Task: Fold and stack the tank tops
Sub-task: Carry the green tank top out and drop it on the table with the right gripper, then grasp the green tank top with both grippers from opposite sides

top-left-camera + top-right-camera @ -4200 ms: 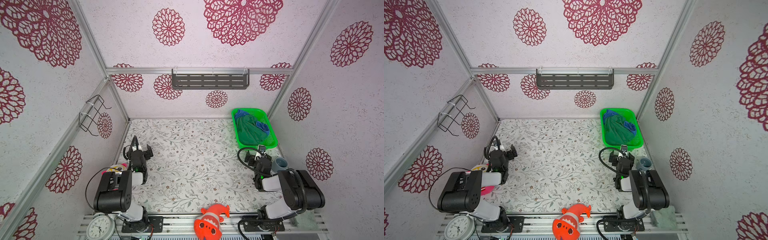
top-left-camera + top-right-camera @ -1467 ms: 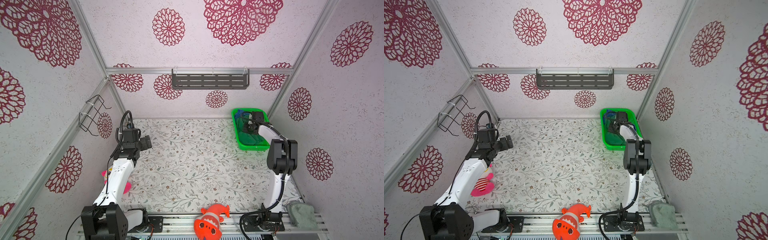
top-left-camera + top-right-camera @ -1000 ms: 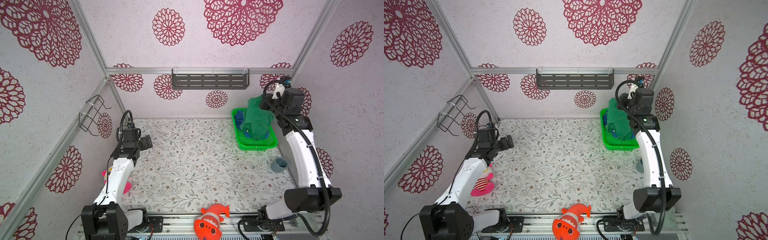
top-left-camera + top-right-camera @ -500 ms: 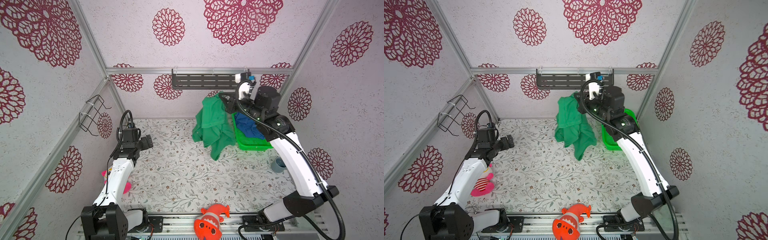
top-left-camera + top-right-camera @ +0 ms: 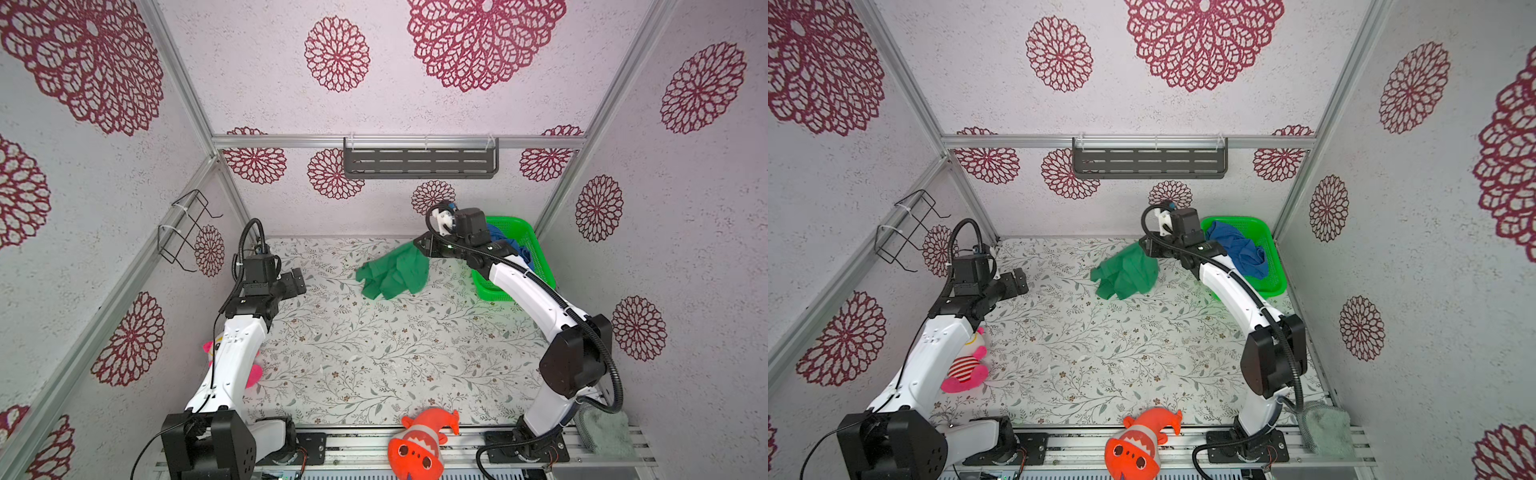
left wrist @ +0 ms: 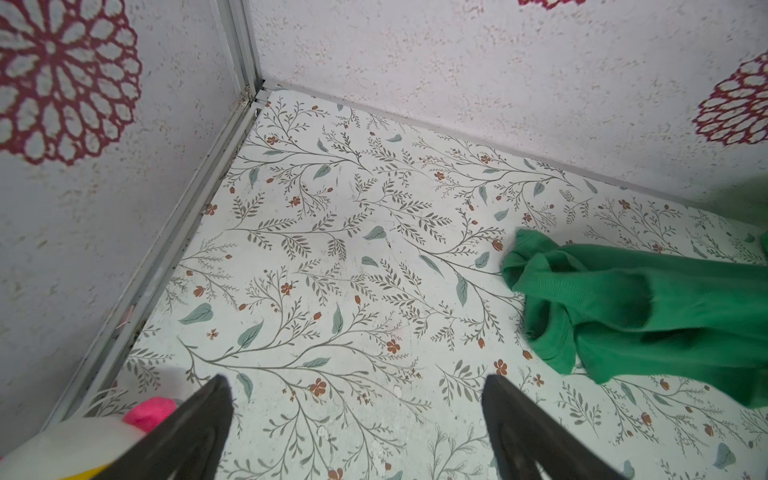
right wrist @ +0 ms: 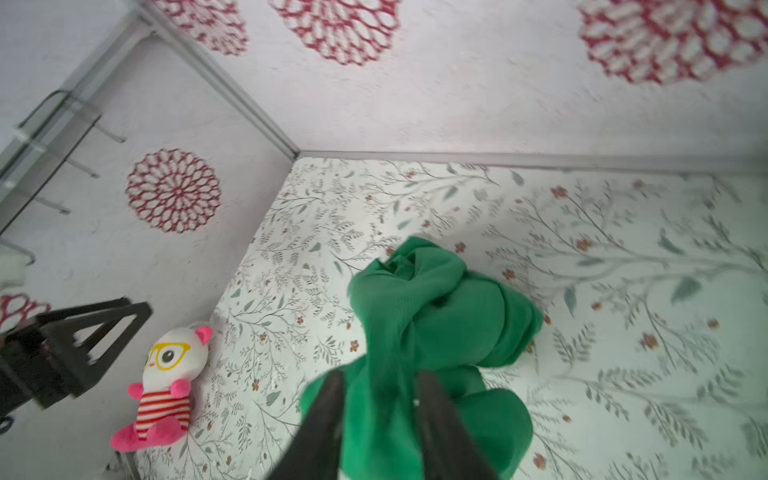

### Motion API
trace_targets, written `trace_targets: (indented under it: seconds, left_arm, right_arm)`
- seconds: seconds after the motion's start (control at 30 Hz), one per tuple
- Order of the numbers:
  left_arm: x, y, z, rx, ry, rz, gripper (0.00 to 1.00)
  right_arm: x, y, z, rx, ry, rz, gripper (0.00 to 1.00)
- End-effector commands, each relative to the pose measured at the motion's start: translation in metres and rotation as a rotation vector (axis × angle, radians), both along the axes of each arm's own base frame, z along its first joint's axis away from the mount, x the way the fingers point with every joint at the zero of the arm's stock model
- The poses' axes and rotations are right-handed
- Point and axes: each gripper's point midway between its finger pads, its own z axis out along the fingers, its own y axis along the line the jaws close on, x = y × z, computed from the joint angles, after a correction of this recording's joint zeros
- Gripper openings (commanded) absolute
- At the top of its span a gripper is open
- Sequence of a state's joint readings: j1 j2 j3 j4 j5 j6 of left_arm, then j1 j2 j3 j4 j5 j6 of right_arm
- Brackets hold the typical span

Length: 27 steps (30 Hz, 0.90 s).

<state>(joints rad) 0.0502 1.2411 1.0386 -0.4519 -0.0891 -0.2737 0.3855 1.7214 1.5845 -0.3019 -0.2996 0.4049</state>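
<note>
Right jaws half-parted around bunched green tank top (image 5: 392, 276), grip unclear; left jaws gaping, empty. Aiming: spreading it flat at tabletop (image 5: 374, 340) centre.

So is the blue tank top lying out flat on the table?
No, the blue tank top lies bunched up inside the green basket at the back right corner.
</note>
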Motion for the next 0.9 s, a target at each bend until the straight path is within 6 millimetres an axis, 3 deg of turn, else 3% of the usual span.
trace_targets:
  seconds: [0.0,0.07,0.17,0.3,0.4,0.47,0.63,0.77,0.87]
  left_arm:
    - [0.002,-0.005,0.014,-0.017,-0.027,-0.022,0.98]
    - [0.003,-0.009,0.013,-0.037,-0.027,-0.031,0.98]
    - [0.005,-0.015,0.010,-0.073,-0.019,-0.050,0.98]
    - [0.009,-0.025,0.002,-0.128,0.000,-0.076,0.99]
    - [0.013,-0.040,-0.009,-0.167,0.034,-0.102,0.91]
    - [0.019,-0.057,-0.016,-0.197,0.058,-0.127,0.84]
    - [0.043,-0.108,-0.048,-0.227,0.121,-0.199,0.72]
    - [0.063,-0.157,-0.076,-0.223,0.221,-0.267,0.66]
    - [0.073,-0.200,-0.080,-0.219,0.236,-0.325,0.63]
  right_arm:
    - [0.000,-0.071,0.029,0.016,-0.059,-0.180,0.50]
    - [-0.009,-0.089,0.012,-0.042,-0.020,-0.211,0.54]
    - [-0.026,-0.101,-0.015,-0.123,0.043,-0.228,0.56]
    - [-0.053,-0.097,-0.063,-0.168,0.149,-0.220,0.56]
    - [-0.075,-0.086,-0.102,-0.212,0.214,-0.206,0.56]
    - [-0.088,-0.078,-0.122,-0.218,0.242,-0.201,0.56]
    - [-0.104,-0.061,-0.150,-0.185,0.275,-0.189,0.56]
    - [-0.112,-0.067,-0.170,-0.228,0.304,-0.201,0.60]
    - [-0.117,-0.075,-0.180,-0.263,0.306,-0.212,0.63]
